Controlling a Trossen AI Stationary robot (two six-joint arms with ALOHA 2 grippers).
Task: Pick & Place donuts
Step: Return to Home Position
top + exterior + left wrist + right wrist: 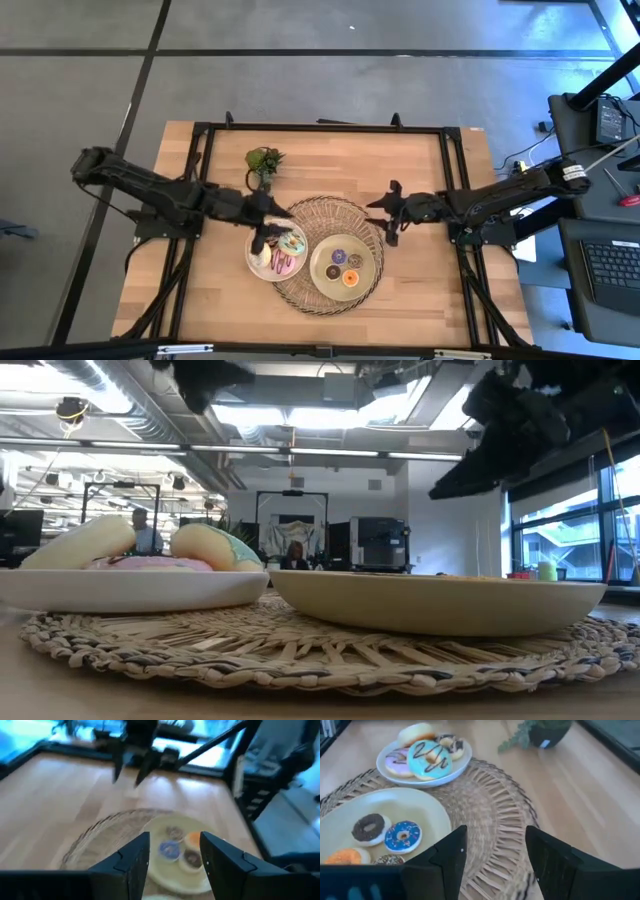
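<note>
Pastel donuts (422, 765) on plates (420, 783) ahead of left gripper (175, 838) and right gripper (496, 830), jaws apart, empty

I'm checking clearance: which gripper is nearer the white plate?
Left. The left gripper hangs directly over the white plate; the right gripper sits beyond the cream plate, by the woven mat's right edge.
</note>
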